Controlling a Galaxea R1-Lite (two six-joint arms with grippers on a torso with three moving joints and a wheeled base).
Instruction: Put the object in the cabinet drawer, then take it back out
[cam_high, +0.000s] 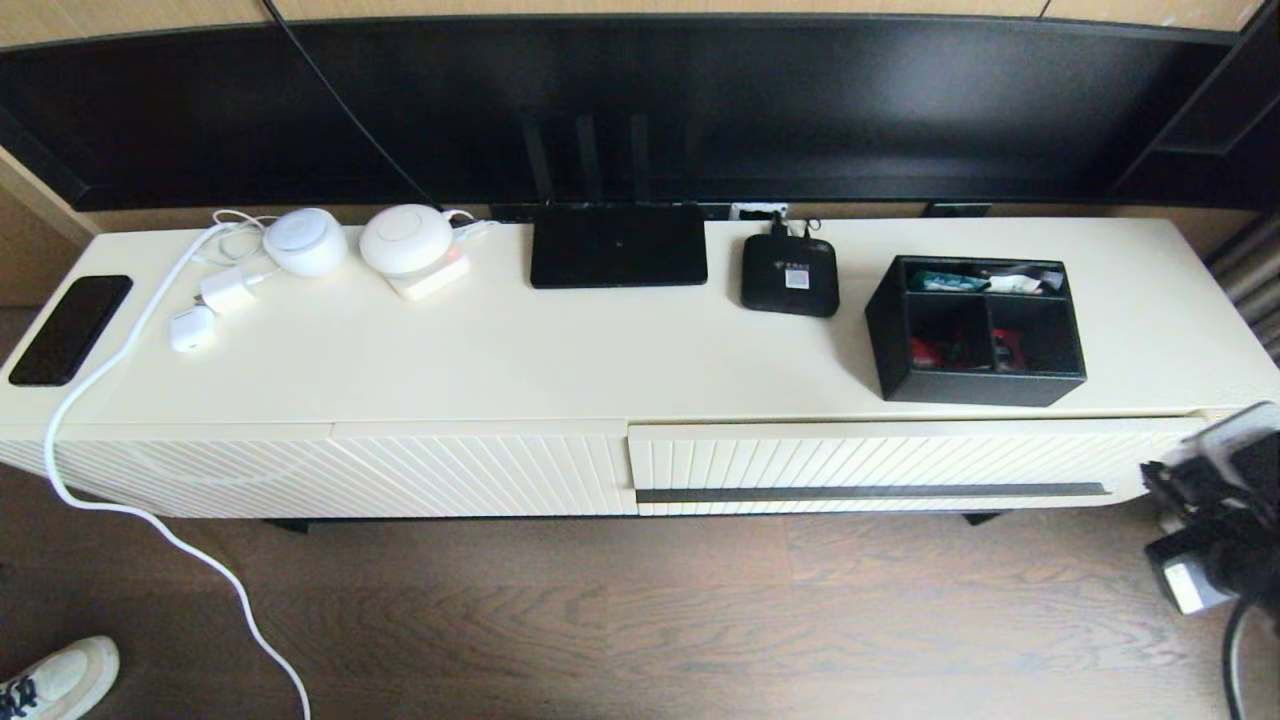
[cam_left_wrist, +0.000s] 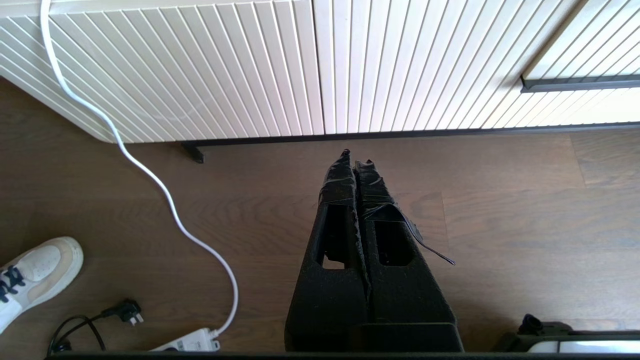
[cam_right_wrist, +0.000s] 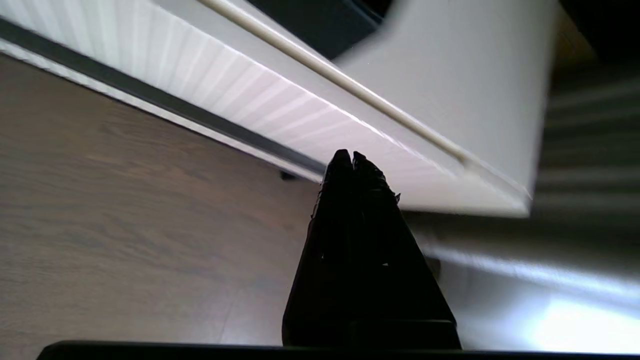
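Two grippers: both pressed together, holding nothing.
Organizer box (cam_high: 975, 330): sits on the cabinet top (cam_high: 560, 350), toward its right end, long axis running along the cabinet.
Cabinet drawer (cam_high: 880, 470): shut, directly below the box; its dark handle strip (cam_high: 870, 492) runs left to right.
Right gripper (cam_right_wrist: 347, 159): low by the cabinet's right corner, beside the drawer's end; the handle lies to its left, the box up and left.
Left gripper (cam_left_wrist: 355, 160): parked well above the floor, facing the plain ribbed panel (cam_left_wrist: 200, 70).
Nearer arm: the right, by my judgement.

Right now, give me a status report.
Both hands shut, empty: right hand near drawer's right end, left hand parked well above the floor. Organizer box on cabinet top. Drawer closed.
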